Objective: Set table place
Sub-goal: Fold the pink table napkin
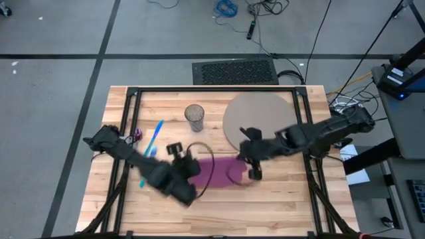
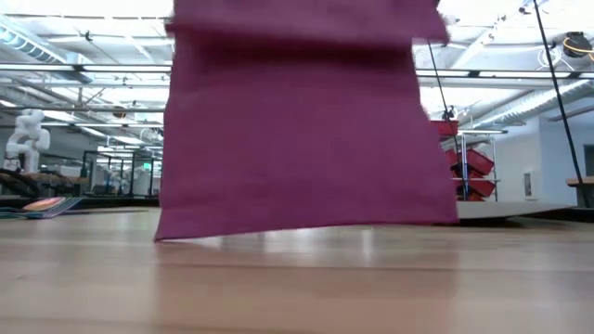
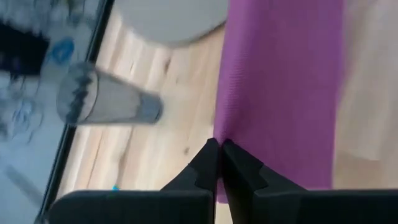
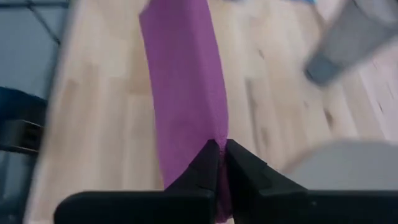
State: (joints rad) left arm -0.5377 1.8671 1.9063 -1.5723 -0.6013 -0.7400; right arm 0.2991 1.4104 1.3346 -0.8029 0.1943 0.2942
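- Far left of the wooden surface (image 1: 279, 199), in the high view, a small pink piece of cutlery (image 1: 137, 133) lies beside the left arm's base, with a blue piece of cutlery (image 1: 155, 136) just to its right, angled across the planks.
- The left end effector (image 1: 191, 164) sits at the left end of the purple napkin (image 1: 216, 172). In the left wrist view its fingers (image 3: 202, 168) are pressed together on the napkin's (image 3: 280, 87) edge, so it is clamped on the cloth.
- The clear glass (image 1: 194, 117) stands upright behind the napkin, between the blue cutlery and the mat, touching neither. The left wrist view shows the glass (image 3: 106, 102) near the mat (image 3: 171, 18).
- The napkin is stretched between the two end effectors near the middle of the surface. In the low view the napkin (image 2: 302, 139) hangs as a wide sheet, its lower edge just clear of the surface (image 2: 297, 278).
- The big round grey-tan mat (image 1: 255, 116) lies flat at the back right of the surface, partly covered by the right arm.
- The right end effector (image 1: 254, 167) is at the napkin's right end. The right wrist view shows its fingers (image 4: 208, 165) closed tight on the napkin's (image 4: 183, 81) edge, with the glass (image 4: 348, 43) farther off.
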